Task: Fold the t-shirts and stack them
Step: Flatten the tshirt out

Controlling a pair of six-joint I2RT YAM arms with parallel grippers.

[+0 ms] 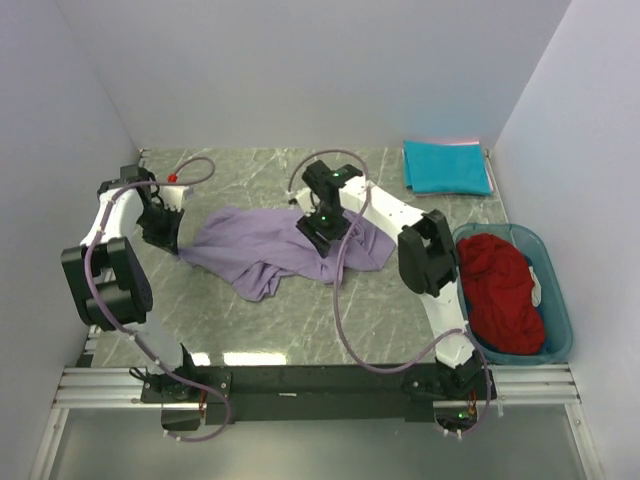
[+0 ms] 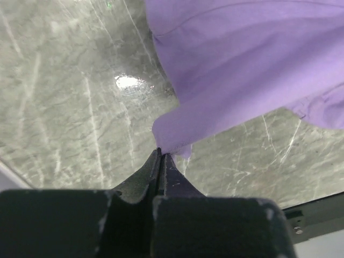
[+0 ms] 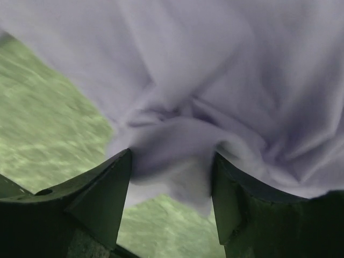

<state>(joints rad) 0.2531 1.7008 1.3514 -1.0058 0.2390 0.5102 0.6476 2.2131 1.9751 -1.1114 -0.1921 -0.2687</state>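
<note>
Centrally on the grey marble table [image 1: 250, 320], the lavender t-shirt [image 1: 260, 255] lies crumpled and partly spread, worked from both sides by the two arms. At its left edge the left gripper [image 1: 165, 235] is closed tight, and the left wrist view shows its fingertips [image 2: 161, 158] pressed together on a small corner of the purple cloth [image 2: 242, 70], the rest of the shirt trailing away over bare tabletop. Over the shirt's right half the right gripper [image 1: 322, 232] points down into the fabric. In the right wrist view, which is blurred, its two fingers [image 3: 102, 188] stand well apart with a bunched fold of the pale purple cloth [image 3: 177, 140] between them; whether they press on it cannot be told.

The right arm's white forearm [image 1: 390, 210] and a looping purple cable [image 1: 340, 290] cross above the shirt's right end and hide part of it from the top camera. In the far right corner the teal t-shirt [image 1: 447, 167] lies folded flat, well apart from the lavender one. Along the right wall, the dark red t-shirt [image 1: 503, 290] sits heaped in a translucent teal bin [image 1: 558, 300], with the right arm's black elbow [image 1: 428, 255] standing just beside the bin's far-left rim. White walls [image 1: 300, 70] close in three sides.
</note>
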